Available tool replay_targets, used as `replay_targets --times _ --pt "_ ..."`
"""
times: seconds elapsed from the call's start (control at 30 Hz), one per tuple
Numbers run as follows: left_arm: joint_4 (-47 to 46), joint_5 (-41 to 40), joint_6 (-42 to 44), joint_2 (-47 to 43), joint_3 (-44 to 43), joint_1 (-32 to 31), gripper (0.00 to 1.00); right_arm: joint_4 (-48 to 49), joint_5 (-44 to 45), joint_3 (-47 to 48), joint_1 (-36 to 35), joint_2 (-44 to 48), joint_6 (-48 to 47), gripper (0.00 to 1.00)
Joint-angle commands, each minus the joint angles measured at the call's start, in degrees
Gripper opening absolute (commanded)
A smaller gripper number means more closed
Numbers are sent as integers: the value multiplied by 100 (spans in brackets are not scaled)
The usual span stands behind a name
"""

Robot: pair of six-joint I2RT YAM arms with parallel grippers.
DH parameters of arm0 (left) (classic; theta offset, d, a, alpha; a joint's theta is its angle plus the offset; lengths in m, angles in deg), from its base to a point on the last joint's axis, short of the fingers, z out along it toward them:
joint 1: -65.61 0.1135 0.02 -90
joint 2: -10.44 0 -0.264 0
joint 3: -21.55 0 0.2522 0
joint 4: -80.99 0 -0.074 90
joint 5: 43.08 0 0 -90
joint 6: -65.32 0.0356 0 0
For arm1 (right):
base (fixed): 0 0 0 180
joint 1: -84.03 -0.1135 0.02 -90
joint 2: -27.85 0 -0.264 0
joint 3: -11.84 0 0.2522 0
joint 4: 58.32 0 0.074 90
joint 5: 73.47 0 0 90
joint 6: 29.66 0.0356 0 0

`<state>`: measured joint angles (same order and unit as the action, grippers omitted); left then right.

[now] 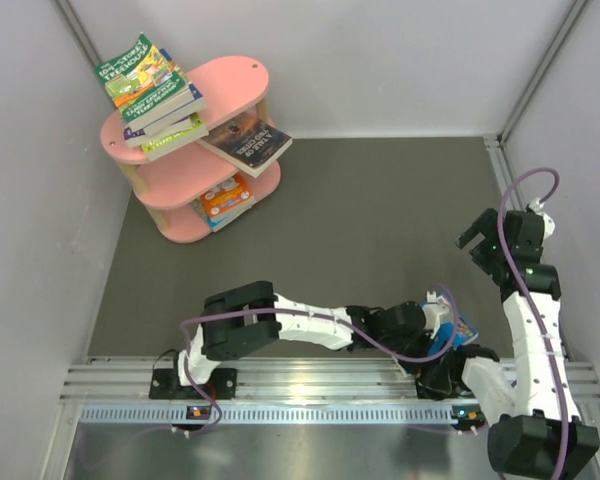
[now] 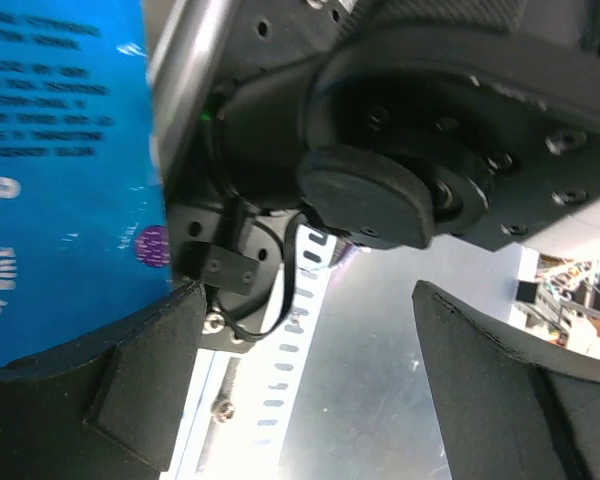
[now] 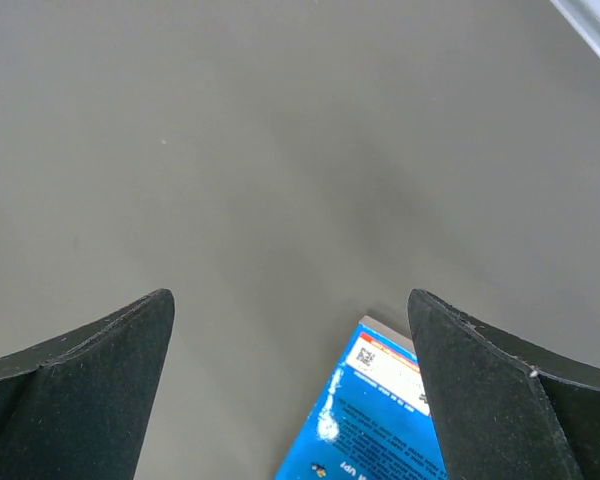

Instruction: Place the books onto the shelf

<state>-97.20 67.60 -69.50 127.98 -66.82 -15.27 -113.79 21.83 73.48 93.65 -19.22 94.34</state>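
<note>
A blue book lies on the grey table at the near right side. It is close to the lower part of the right arm and well apart from the shelf. The book is fairly thick. Its cover is bright blue with small lines of dark print, and one corner carries a white label with a square code.

The shelf is pink, with three oval boards on pale wooden posts, and it stands in the far left corner. On the top board rests a stack of books with a green cartoon cover uppermost. A dark book sticks out from the middle board. An orange and blue book lies on the lowest board.

The left gripper is low, right at the blue book. Its fingers are spread apart and grasp nothing; the gap between them shows only the metal rail and black arm parts. The blue cover fills the left of this wrist view, and its edge ends just beside the finger on that side. Whether it touches that finger, I cannot tell.

The right gripper is raised above the table, with its fingers wide and empty. The labelled corner of the book shows below it, nearer to the right-hand finger.
</note>
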Motion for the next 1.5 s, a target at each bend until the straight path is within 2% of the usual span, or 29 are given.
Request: replay_targets --times 0.0,0.17,0.27,0.37,0.43,0.63,0.77,0.97,1.03,1.23,1.47 --pt "-467 251 -71 6 -185 -112 89 155 -161 -85 109 -83 -113 100" --pt "-231 77 -80 111 -177 -130 89 234 -187 -103 127 -162 -104 100" --pt "551 -696 43 208 -343 -130 88 260 -205 -121 136 -171 -113 100" --pt "955 -1424 78 199 -353 -69 88 287 -231 -147 136 -171 -113 100" --pt "1036 -1637 52 165 -300 19 88 295 -266 -156 136 -189 -121 100" --pt "598 -1902 -36 -99 437 660 88 339 -669 -173 145 -338 -183 100" --pt "307 -1832 -27 -169 842 1432 88 331 -969 -322 145 -628 -253 100" --pt "341 -1638 219 -73 677 2400 87 655 -1698 -1068 145 -988 -350 100" --pt "473 -1621 289 -152 632 2533 86 813 -1857 -1175 145 -1303 -420 100" --pt "299 -1655 -8 -915 1280 2402 86 1218 -2086 -1386 145 -2007 -465 100" --pt "-159 -2007 -572 -1962 2319 1989 86 1289 -1815 -1159 145 -1569 -394 100"
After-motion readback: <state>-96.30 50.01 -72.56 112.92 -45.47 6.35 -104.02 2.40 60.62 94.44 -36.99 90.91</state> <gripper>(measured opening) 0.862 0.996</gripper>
